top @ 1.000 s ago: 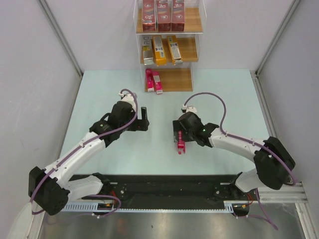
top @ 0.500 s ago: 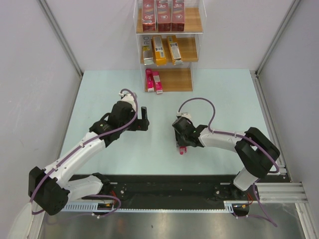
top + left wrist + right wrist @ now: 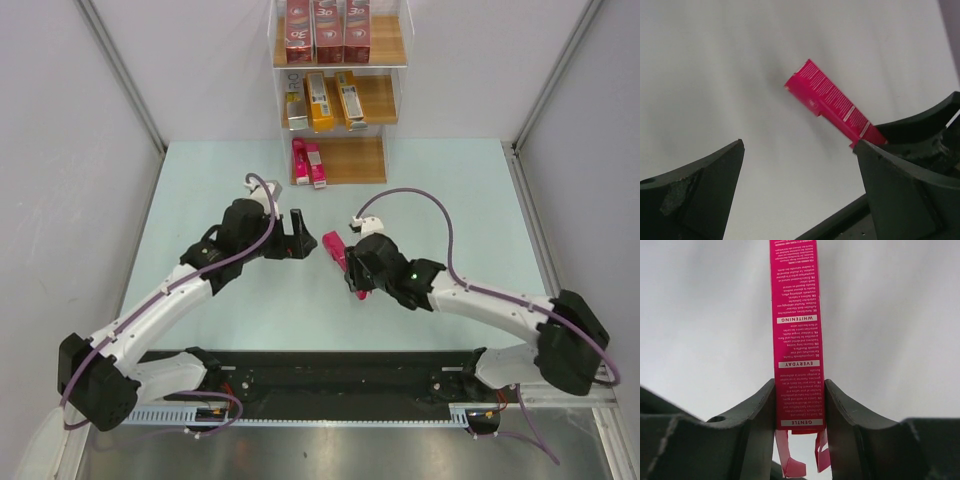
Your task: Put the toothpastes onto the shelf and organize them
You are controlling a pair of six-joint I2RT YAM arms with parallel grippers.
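Note:
My right gripper (image 3: 352, 268) is shut on a slim bright pink toothpaste carton (image 3: 332, 245), held near its opened flap end and lifted off the table. The wrist view shows both jaws pressed on the carton (image 3: 796, 335) in the right gripper (image 3: 800, 383). To its left, my left gripper (image 3: 298, 236) stands open and empty; in its wrist view the left gripper (image 3: 799, 145) faces the same carton (image 3: 830, 100). On the shelf (image 3: 360, 160), three dark red cartons (image 3: 328, 30) stand on top. Orange-yellow ones (image 3: 320, 100) lie on the middle board. Two pink ones (image 3: 308, 163) lie on the bottom board.
The shelf stands at the far edge of the pale table (image 3: 200, 200), between two grey side walls. A black rail (image 3: 330, 375) with both arm bases runs along the near edge. The right half of the bottom shelf board is bare wood.
My right gripper closed on the pink carton lying on the table and raised it, its free end now pointing up-left toward the left gripper. The left gripper shifted slightly right and stayed open.

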